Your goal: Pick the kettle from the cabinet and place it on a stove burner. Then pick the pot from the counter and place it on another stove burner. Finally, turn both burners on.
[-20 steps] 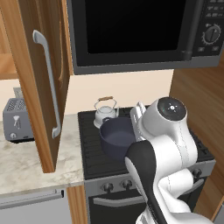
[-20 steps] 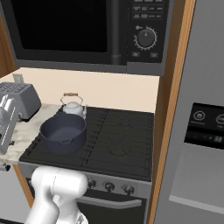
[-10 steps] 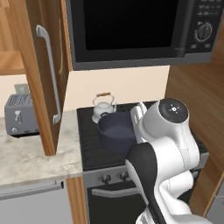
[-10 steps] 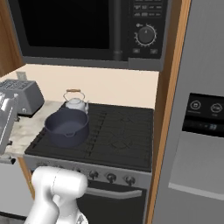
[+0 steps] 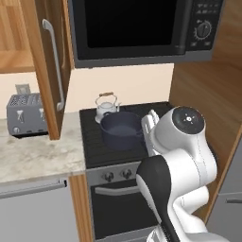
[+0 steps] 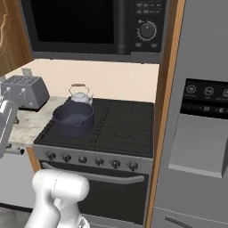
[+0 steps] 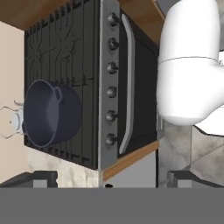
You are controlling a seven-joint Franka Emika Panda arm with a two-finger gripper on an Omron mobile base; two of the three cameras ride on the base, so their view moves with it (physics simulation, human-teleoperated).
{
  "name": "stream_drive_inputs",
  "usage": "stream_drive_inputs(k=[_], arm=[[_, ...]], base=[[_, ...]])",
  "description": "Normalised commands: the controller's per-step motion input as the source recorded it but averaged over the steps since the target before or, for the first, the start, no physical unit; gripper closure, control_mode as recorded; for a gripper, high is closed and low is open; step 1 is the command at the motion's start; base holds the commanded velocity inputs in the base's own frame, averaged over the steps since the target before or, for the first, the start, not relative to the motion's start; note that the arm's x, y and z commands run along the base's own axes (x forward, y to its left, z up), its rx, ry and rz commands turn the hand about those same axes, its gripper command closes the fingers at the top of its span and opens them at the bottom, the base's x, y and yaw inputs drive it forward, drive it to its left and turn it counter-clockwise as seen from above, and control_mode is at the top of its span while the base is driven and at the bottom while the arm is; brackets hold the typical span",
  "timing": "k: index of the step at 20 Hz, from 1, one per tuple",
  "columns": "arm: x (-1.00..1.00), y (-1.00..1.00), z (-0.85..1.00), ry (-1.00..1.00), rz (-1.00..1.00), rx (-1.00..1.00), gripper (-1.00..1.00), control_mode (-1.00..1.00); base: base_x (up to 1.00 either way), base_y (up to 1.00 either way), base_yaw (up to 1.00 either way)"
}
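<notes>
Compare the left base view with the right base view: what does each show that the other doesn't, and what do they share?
Left base view alone: the open cabinet door with its long silver bar handle, and the arm's white upper body in front of the range. Right base view alone: the grey refrigerator with its dispenser panel, and the full row of stove knobs. Both: the kettle behind the pot on the left-side stove burners, the toaster, the counter and the microwave.
</notes>
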Motion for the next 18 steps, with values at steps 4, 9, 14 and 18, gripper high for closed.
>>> stream_drive_inputs(k=[4, 9, 14, 18], arm=[[0.0, 0.0, 0.0, 0.0, 0.0, 0.0, -1.0, 1.0], [0.0, 0.0, 0.0, 0.0, 0.0, 0.0, -1.0, 1.0], [0.0, 0.0, 0.0, 0.0, 0.0, 0.0, -1.0, 1.0], [0.0, 0.0, 0.0, 0.0, 0.0, 0.0, -1.0, 1.0]], base=[[-0.29, -0.29, -0.06], [-0.18, -0.39, -0.07], [-0.1, -0.45, -0.07], [-0.12, -0.45, -0.06]])
